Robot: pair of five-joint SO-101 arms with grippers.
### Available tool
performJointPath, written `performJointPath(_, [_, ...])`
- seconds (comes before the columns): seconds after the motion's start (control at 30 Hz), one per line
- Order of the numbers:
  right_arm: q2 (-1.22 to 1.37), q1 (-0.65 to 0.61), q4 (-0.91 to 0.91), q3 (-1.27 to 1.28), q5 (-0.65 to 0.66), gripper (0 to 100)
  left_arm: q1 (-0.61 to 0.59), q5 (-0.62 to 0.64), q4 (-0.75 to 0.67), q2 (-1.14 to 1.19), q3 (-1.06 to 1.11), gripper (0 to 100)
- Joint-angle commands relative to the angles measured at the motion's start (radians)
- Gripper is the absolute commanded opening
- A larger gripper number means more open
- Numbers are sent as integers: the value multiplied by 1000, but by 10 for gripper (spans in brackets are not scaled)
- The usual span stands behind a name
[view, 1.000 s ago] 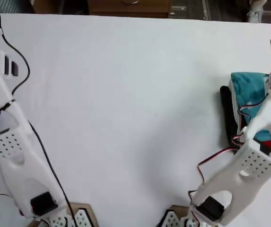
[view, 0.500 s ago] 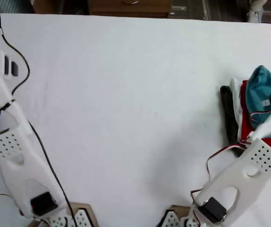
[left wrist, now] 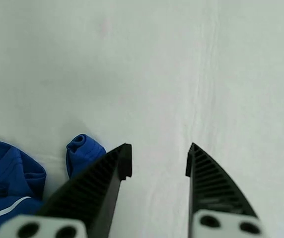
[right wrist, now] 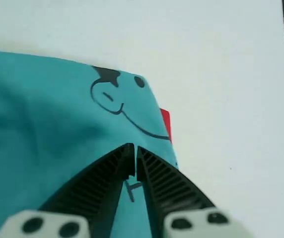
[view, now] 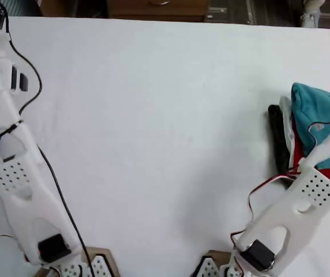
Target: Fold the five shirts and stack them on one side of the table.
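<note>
Teal shirt [right wrist: 47, 114], under shut, empty right gripper [right wrist: 134, 149], being stacked; next, open, empty left gripper [left wrist: 159, 148] likely must grasp blue shirt [left wrist: 13, 171].

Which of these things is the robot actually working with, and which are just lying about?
Part of the job:
teal shirt, on the pile under the shut, empty right gripper
red shirt and black shirt, in the same pile
blue shirt, beside the open left gripper
table

Just lying about:
wooden cabinet behind the table
</note>
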Motion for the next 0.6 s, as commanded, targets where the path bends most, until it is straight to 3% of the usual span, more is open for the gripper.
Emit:
performJointPath(0.0, [-5, -18, 188, -133, 5, 21, -11, -8, 15, -21, -41, 203])
performJointPath(0.27, [-13, 120, 205, -123, 21, 20, -25, -8, 12, -20, -41, 203])
performJointPath(0.43, [-31, 142, 208, -133, 69, 20, 3, -8, 11, -17, -41, 203])
performJointPath(0.57, [-133, 137, 208, -123, -31, 20, 32, -3, 11, -20, -41, 203])
